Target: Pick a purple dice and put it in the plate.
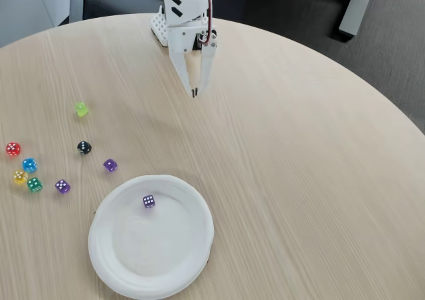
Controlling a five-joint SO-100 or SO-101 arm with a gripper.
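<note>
In the fixed view a purple dice (149,201) lies inside the white paper plate (113,260), near its far rim. Two more purple dice rest on the table left of the plate, one (110,165) just above the rim and one (62,186) farther left. My white gripper (195,93) hangs at the table's far side, well away from the plate and the dice. Its fingertips point down and meet, with nothing between them.
A black die (84,147), a lime die (82,109), and red (12,149), blue (29,164), yellow (20,176) and green (34,184) dice are scattered on the left. The round wooden table (299,180) curves away at the right.
</note>
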